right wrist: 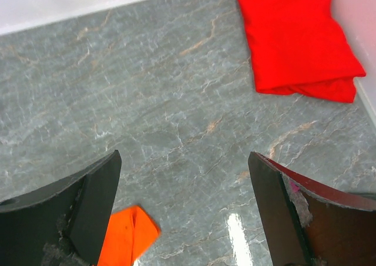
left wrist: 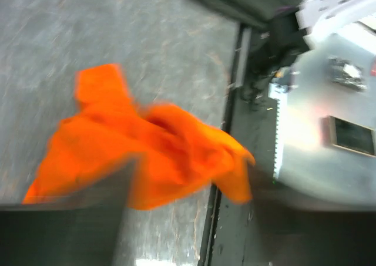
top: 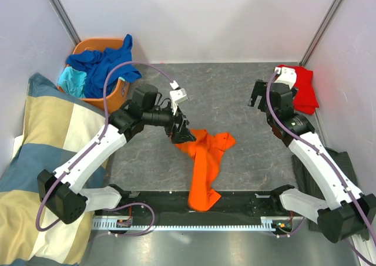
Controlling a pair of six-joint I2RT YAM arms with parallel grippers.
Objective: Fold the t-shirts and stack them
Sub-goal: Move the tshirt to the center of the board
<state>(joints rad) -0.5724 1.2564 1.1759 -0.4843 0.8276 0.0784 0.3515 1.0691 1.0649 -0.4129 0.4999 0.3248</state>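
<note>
Orange t-shirt (top: 205, 166) crumpled at the middle of the tabletop's (top: 235, 84) near edge.
A blue t-shirt (top: 100, 63) and a turquoise t-shirt (top: 73, 81) are heaped in a basket (top: 97, 43) by the far left corner. The left gripper (top: 182, 135) is seen with jaws apart at the orange cloth's far left end. The right gripper (right wrist: 185, 160) is held wide open above bare tabletop. A folded red t-shirt (top: 304, 87) is laid in the far right corner.

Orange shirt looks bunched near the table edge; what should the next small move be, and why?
Probably grasp the orange t-shirt at its far edge with the left gripper and drag it toward the middle of the table to flatten it. It lies crumpled, its lower part draped over the near rail, and the open right gripper is empty.
</note>
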